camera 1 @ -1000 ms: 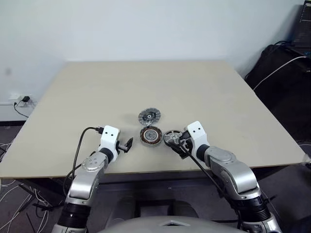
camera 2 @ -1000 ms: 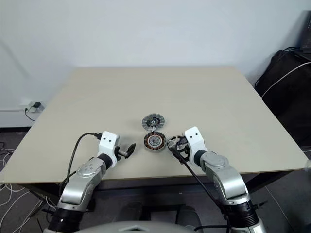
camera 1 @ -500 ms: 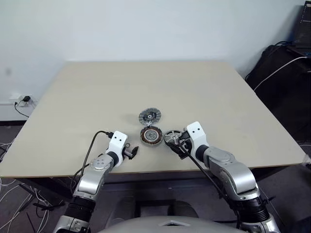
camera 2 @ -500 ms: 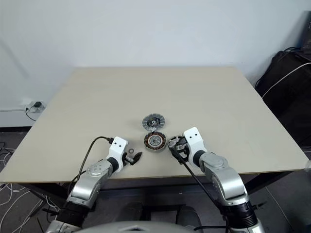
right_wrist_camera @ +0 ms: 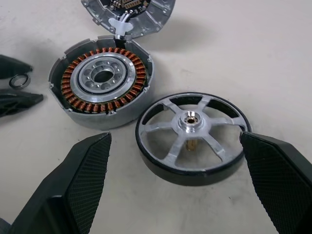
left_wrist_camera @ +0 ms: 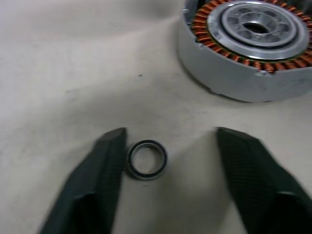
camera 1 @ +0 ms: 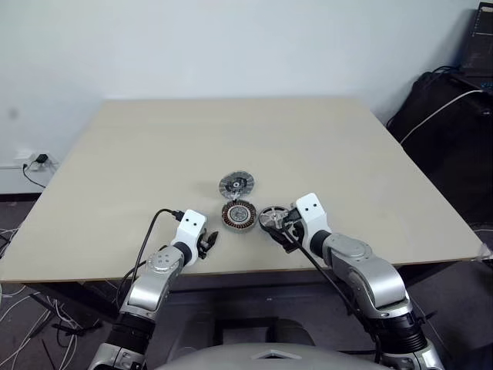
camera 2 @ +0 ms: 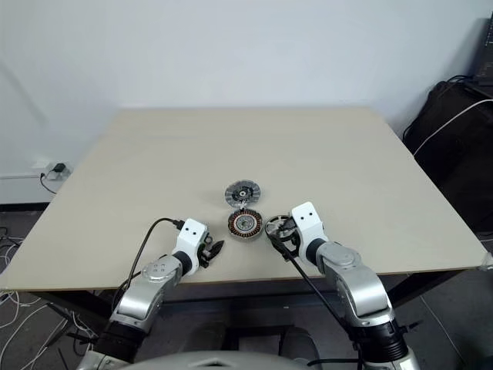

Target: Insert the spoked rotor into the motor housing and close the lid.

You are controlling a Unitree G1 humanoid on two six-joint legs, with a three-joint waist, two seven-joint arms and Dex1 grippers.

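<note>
Counter [camera 1: 154, 154], pale, carrying your items near its front edge.

Item one, motor housing [camera 1: 239, 215]: lying flat at the centre, coppery windings facing up around a pale hub; grey wall showing in the left wrist view [left_wrist_camera: 229, 83].

Item two, lid [camera 1: 236, 184]: sitting just behind the housing, at its 12 o'clock, rim touching or nearly touching it; which, you cannot tell.

Item three, spoked rotor [right_wrist_camera: 192, 138]: lying flat on the counter at the housing's 3 o'clock, just beside it; your right pincer [right_wrist_camera: 178, 187] is standing wide apart with one finger at each side of the rotor, clear of the rim.

Item four, small dark ring [left_wrist_camera: 146, 159]: lying flat at the housing's 8 o'clock; your left pincer [left_wrist_camera: 168, 165] is standing apart around it, one finger [left_wrist_camera: 105, 168] touching or all but touching the ring, the other well clear.
</note>
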